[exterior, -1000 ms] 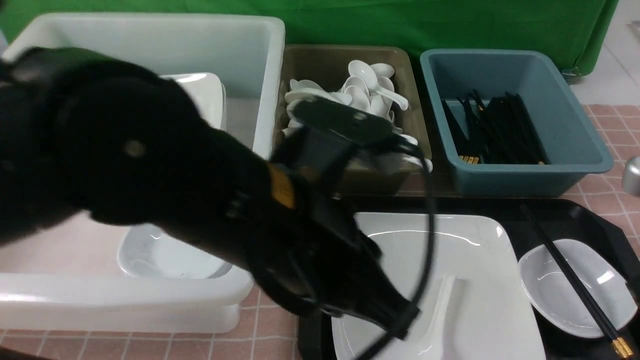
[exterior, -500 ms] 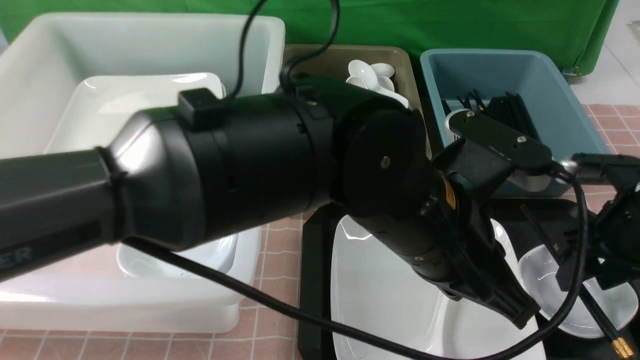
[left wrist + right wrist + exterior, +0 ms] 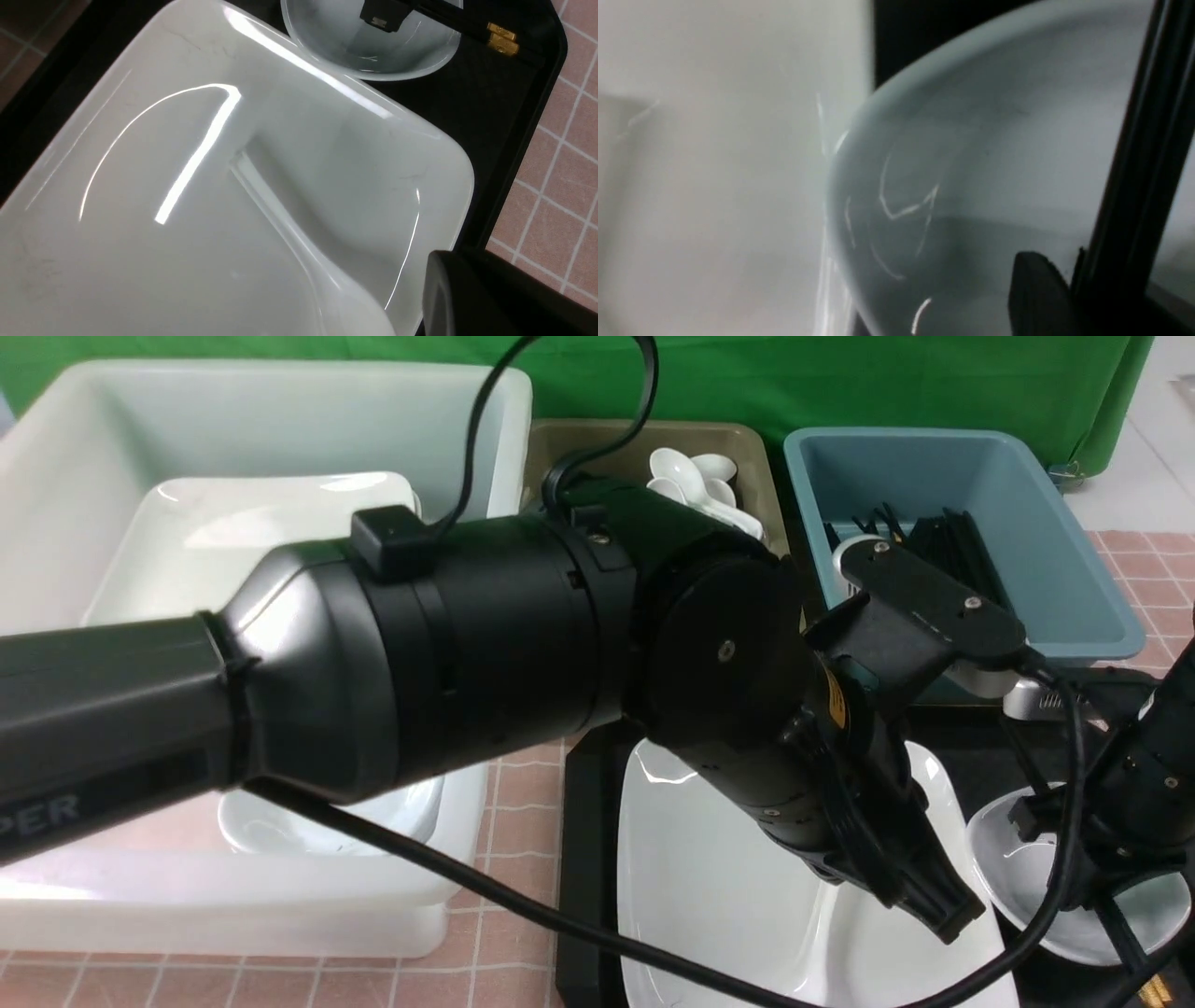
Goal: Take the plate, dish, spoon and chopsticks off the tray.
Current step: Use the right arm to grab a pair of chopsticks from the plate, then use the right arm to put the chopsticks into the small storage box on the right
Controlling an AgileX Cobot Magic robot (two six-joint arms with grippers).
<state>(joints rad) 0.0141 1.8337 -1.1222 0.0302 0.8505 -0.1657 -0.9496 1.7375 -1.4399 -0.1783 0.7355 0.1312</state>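
At ten o'clock from the big black rectangular plastic tray [image 3: 583, 896] stands a large white plastic tub [image 3: 280, 420], and at twelve an olive plastic tub [image 3: 747, 439]. On the tray's nine-o'clock half lies the large glossy white square plate [image 3: 709, 877], and on it rests the white ceramic soup spoon [image 3: 280, 210]. The left gripper [image 3: 943, 910] hangs well above the plate, toward its four o'clock, with its jaws pressed together on nothing I can see. At one o'clock sits a blue plastic tub [image 3: 1027, 485]. The small white rounded-square dish [image 3: 327, 42] is at the tray's three o'clock, with the slim black gold-banded chopsticks [image 3: 1134, 186] laid across it. The right gripper [image 3: 1074, 873] is down in the dish with one finger just beside the sticks. It seems to have them pinched.

Both arms crowd the same corner, and the left arm's black cable [image 3: 467, 882] passes in front of the right gripper, so a lift could snag it. A poor pinch might catch only one stick, and the other could drop or tip the dish. If the left jaws are lowered without parting, they would shove the slick spoon along the plate.
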